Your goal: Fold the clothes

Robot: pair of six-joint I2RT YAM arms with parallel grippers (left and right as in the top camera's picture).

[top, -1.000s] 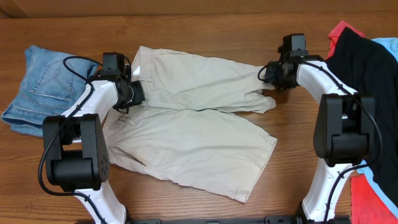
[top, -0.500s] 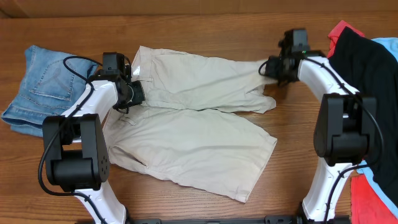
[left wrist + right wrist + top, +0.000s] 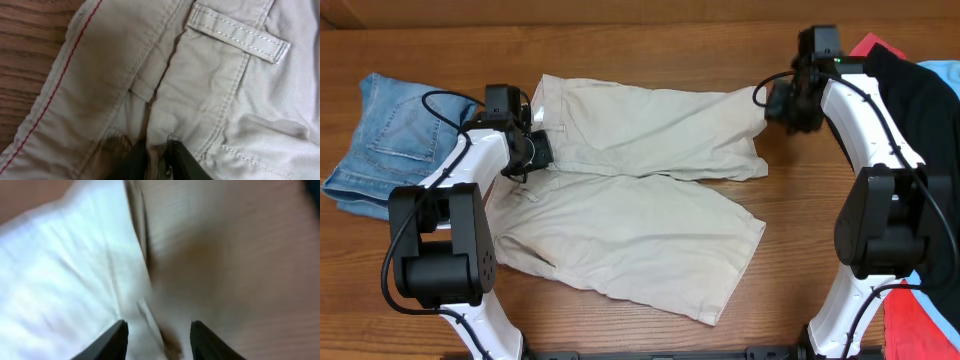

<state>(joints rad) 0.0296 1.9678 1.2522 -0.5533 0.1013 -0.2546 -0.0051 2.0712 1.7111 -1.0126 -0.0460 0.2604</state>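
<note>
The pale beige khaki shorts lie spread flat in the middle of the table, waistband to the left and legs to the right. My left gripper sits at the waistband, shut on a fold of the cloth beside a belt loop; the fold is pinched between its fingertips. My right gripper is at the far leg's hem corner. In the blurred right wrist view its jaws stand apart, open, with the hem edge of the shorts running between them.
A folded pair of blue jeans lies at the left edge. At the right edge is a pile with a black garment, red cloth and light blue cloth. Bare wooden table runs along the back.
My right gripper has moved right and toward the back, and the far leg's hem corner has stretched out to the right with it. The left arm has not moved.
</note>
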